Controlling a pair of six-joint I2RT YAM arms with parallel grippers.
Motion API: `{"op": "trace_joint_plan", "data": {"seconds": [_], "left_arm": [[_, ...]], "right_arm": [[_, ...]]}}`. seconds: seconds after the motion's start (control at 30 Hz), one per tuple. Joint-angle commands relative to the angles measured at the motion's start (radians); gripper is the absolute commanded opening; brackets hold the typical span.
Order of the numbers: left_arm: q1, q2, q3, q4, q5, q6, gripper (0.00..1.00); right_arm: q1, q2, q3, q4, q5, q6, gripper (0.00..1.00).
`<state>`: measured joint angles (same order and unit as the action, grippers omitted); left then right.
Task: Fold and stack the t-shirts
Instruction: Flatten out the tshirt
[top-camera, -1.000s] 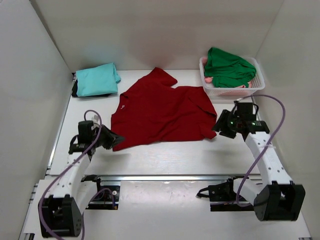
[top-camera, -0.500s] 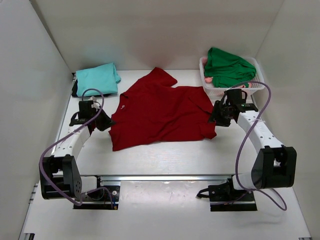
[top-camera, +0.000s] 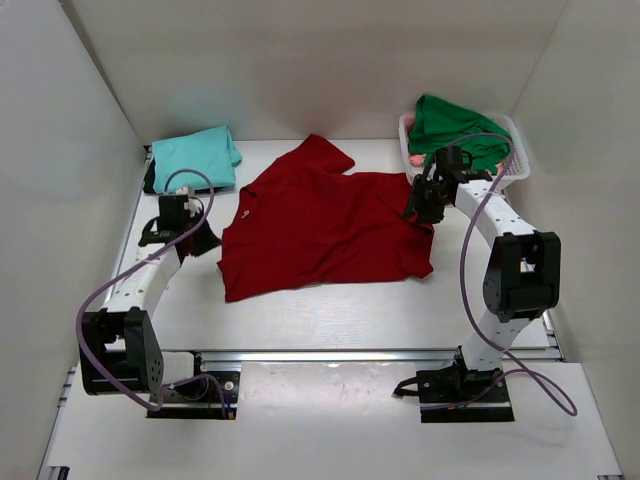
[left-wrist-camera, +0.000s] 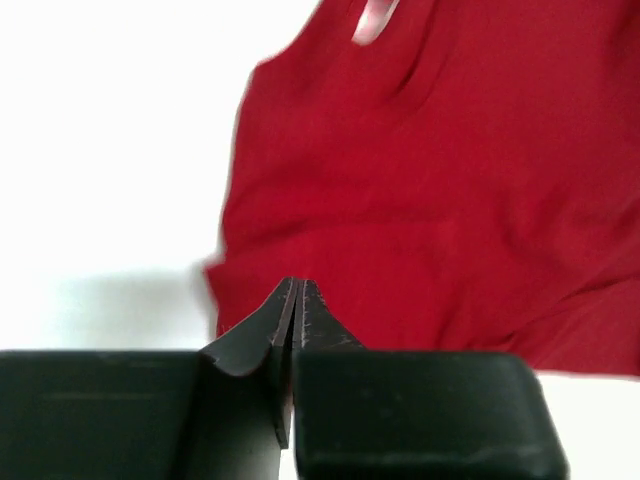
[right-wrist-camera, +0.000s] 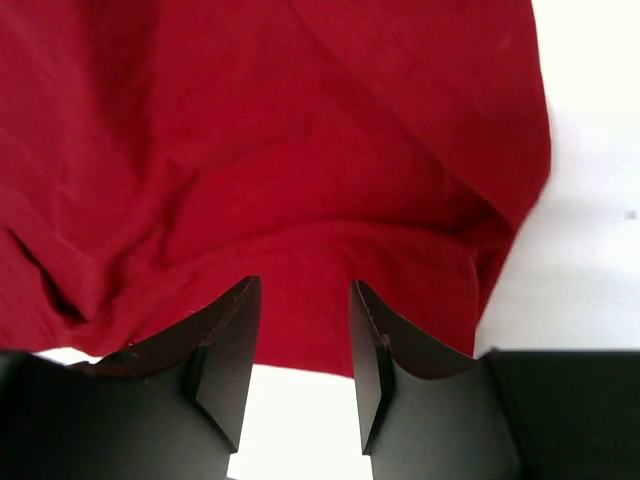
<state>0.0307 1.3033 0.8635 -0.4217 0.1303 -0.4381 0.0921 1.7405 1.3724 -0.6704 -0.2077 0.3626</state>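
**A:** The left gripper (top-camera: 204, 240): how does it stand?

**B:** Its fingers are pressed flat together with nothing between them. The dark red t-shirt (top-camera: 320, 225) lies spread out just ahead of its tips.

**A:** And the right gripper (right-wrist-camera: 300, 335)?

**B:** Its fingers are parted by a narrow gap, and the same shirt's edge lies just ahead. The light teal t-shirt (top-camera: 195, 158) lies folded beyond the left gripper. The bright green t-shirt (top-camera: 455, 130) sits in a white basket (top-camera: 517, 168) behind the right one.

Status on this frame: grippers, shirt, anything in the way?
Left gripper shut, at dark red t-shirt edge. Right gripper open over the opposite edge. Shirt spread out, unfolded. Nothing lying on it.
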Motion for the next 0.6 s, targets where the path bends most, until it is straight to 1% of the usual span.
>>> {"op": "trace_joint_plan", "data": {"seconds": [0.0,0.03,0.07,0.1,0.17,0.23,0.27,0.33,0.4,0.43,0.57], "left_arm": [[0.058,-0.032,-0.081,-0.118,-0.005,-0.063,0.14],[0.081,-0.015,-0.074,-0.138,0.024,-0.082,0.23],[0.101,0.037,-0.061,-0.143,0.073,-0.079,0.39],[0.088,0.092,-0.028,-0.153,0.081,-0.064,0.39],[0.036,0.126,0.009,-0.164,0.03,-0.073,0.4],[0.009,0.114,0.005,-0.132,-0.001,-0.105,0.37],[0.005,0.099,-0.012,-0.091,0.006,-0.132,0.4],[0.023,0.093,-0.052,-0.037,0.054,-0.186,0.42],[0.058,0.112,-0.078,-0.014,0.097,-0.203,0.38],[0.064,0.128,-0.087,-0.008,0.103,-0.206,0.35],[0.046,0.128,-0.081,-0.028,0.063,-0.203,0.36]], "right_arm": [[0.004,0.01,0.065,-0.007,-0.022,-0.004,0.38],[-0.002,0.017,0.068,-0.005,-0.033,0.004,0.38],[-0.002,0.016,0.06,-0.001,-0.038,-0.002,0.37],[0.001,0.011,0.057,0.005,-0.041,0.002,0.37],[0.006,0.013,0.053,0.008,-0.048,0.007,0.36],[0.008,0.01,0.05,-0.004,-0.044,-0.001,0.36],[0.008,0.008,0.045,0.005,-0.044,-0.002,0.36],[-0.002,0.01,0.042,0.003,-0.045,-0.002,0.36],[-0.006,0.008,0.034,0.006,-0.051,0.001,0.36],[-0.009,0.002,0.031,0.005,-0.052,0.002,0.36],[-0.025,0.002,0.025,0.005,-0.047,-0.001,0.35]]}}
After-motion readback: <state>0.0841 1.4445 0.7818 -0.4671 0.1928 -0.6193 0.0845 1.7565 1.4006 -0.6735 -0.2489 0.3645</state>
